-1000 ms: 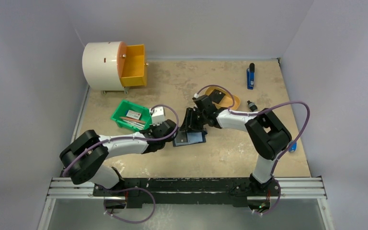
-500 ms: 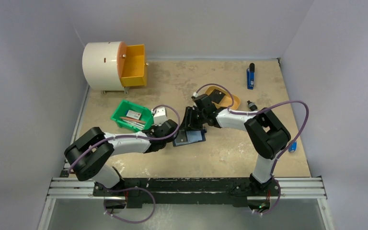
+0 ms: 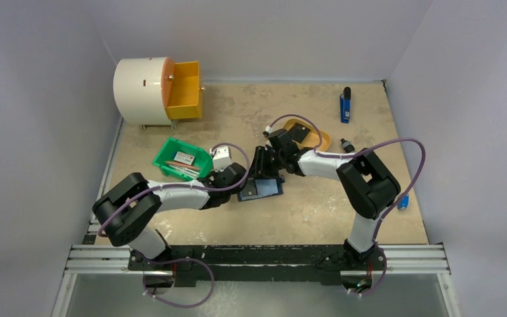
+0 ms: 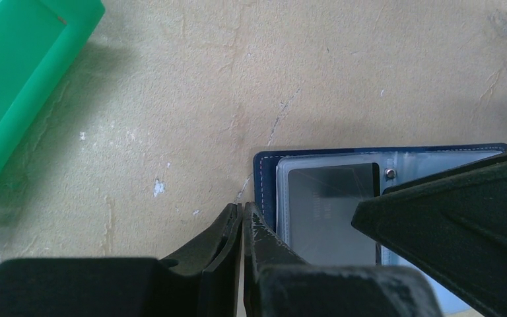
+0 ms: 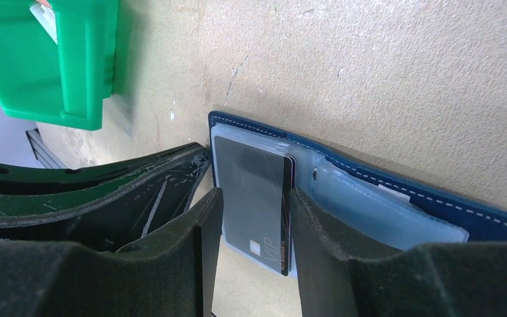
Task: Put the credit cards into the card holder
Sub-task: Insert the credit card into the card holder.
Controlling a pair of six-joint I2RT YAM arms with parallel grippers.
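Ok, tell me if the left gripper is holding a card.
No, the left gripper is shut with nothing between its fingers, its tips at the edge of the card holder.

Left claw (image 4: 242, 210) pinched shut, close beside half-spread right claw (image 5: 255, 198).

Dark card (image 5: 254, 198): you can read "VIP" in pale letters near its lower edge.
Red line along that card's right edge: too fine for you to read.
Paper label (image 3: 185, 157) in the green bin (image 3: 165, 153): printed, but too small for you to read.
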